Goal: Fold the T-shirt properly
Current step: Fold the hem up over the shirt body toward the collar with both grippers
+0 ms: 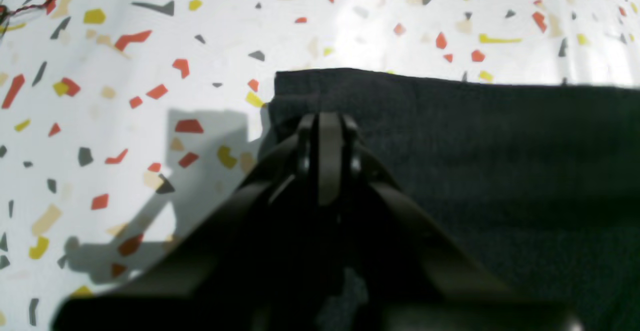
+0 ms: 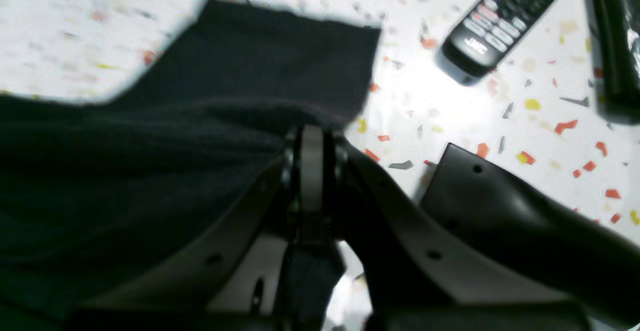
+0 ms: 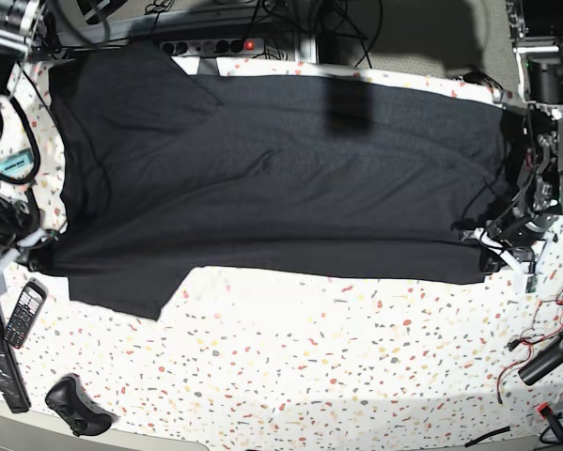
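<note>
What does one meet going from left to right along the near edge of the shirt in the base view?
Remote → right gripper → T-shirt → left gripper → red wires.

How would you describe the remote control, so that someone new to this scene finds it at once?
Start from the big black T-shirt on the speckled table. Off its sleeve corner, at the base view's left edge, lies the remote control. It alone has rows of pale buttons.

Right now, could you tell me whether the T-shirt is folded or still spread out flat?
Mostly spread: the T-shirt lies nearly full length across the table, plain black side up. The left gripper and right gripper are shut on its near edge.
</note>
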`<state>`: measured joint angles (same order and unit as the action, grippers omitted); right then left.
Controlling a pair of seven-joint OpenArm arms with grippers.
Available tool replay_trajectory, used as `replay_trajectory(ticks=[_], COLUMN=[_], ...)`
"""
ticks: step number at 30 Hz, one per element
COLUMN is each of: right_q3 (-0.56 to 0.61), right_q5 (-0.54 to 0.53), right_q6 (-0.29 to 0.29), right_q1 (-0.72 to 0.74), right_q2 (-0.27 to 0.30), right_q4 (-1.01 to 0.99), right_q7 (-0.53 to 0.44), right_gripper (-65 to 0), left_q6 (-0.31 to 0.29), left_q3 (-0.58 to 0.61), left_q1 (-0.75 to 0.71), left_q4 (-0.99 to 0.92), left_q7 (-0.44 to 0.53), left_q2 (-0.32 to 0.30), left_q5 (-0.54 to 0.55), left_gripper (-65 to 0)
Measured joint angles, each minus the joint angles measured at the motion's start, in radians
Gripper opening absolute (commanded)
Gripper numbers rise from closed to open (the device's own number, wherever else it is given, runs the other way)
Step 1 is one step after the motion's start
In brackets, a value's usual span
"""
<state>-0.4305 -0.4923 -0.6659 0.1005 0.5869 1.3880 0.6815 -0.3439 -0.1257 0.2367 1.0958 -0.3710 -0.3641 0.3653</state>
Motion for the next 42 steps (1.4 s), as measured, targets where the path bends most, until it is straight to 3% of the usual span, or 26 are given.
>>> replay_trajectory(ticks=[7,13,15,18,34,42], right_q3=[-0.074,-0.172,-0.192,-0.203,-0.204,-0.204], right_q5=[-0.032,-0.057,-0.057,-0.057,-0.013,0.061], right_q6=[0.000,-0.001,-0.001,-0.001,-0.001,-0.001], right_q1=[-0.121,-0.220,-0.243,-0.277,-0.378,-0.422], right_q2=[0.000,-0.020,-0.032,-0.059,-0.167,-0.183], right_q4=[0.141,0.211,0.235,0.278,0.323,0.323], right_q7=[0.019,0.023,0.024,0.019,0.014,-0.001], right_gripper=[-65.0,-65.0,-65.0,-65.0,-65.0,-65.0], left_q6=[-0.004,-0.009,-0.088,-0.116,-0.117,-0.117], left_q3=[-0.008,-0.143,-0.181,-0.200,-0.258,-0.258], left_q1=[-0.047,-0.079,-0.079,-0.084,-0.284,-0.349], left_q4=[0.147,0.179,0.180,0.181,0.314,0.322], left_q7=[-0.012,-0.035,-0.062,-0.104,-0.101,-0.098], left_q2=[0.000,0.000,-0.003,-0.001,-0.035,-0.035], left_q5=[0.008,0.049,0.073,0.114,0.122,0.060], left_gripper=[-65.0,-65.0,-65.0,-65.0,-65.0,-65.0])
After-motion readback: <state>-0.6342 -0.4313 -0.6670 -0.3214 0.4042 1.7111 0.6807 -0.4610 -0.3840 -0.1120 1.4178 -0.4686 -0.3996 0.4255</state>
